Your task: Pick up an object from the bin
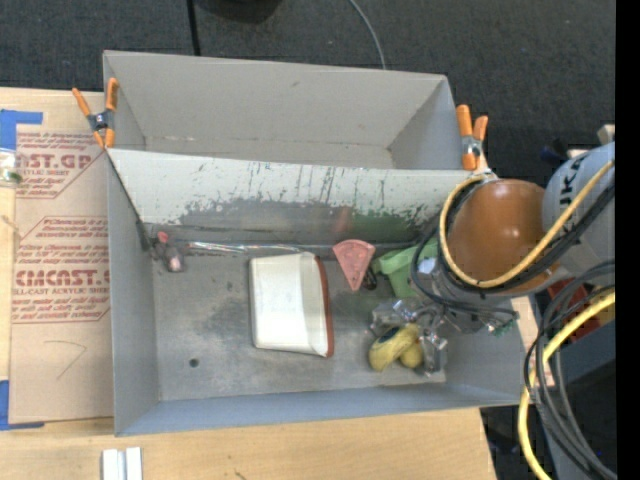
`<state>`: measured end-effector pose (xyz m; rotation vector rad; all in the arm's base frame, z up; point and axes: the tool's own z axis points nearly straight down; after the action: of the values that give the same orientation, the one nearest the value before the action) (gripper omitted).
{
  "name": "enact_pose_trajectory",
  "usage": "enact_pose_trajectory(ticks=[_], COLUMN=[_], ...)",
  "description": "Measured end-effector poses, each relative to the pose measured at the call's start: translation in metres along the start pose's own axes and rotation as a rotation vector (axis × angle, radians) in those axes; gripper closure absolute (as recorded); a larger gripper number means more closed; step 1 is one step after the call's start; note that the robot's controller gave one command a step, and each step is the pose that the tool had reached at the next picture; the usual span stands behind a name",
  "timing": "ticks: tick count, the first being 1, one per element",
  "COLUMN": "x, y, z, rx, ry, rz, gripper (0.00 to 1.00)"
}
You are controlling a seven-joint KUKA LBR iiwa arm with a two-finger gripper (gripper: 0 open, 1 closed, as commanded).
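A yellow banana-shaped thing [392,352] lies right at the claw [428,340], its long axis running left to right. The arm enters from the right, wrist bent downward; whether the claw is open or closed cannot be told

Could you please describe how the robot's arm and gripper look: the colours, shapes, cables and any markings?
The arm is pale grey-white, with black letters partly visible on its side. Its wrist carries a rounded, glossy orange-brown cover. Yellow and black cables loop around this cover, and more yellow cable curves at the lower right. The gripper is small, dark and metallic.
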<state>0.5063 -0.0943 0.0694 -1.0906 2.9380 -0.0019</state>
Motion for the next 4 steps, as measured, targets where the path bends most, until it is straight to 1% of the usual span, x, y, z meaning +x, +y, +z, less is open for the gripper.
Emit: enact_pose_trajectory(ticks=[4], x=[0.0003], y=[0.0], z=[0.0002], rx=[0.0], ry=[0.001], rz=[0.0], gripper=[1.0])
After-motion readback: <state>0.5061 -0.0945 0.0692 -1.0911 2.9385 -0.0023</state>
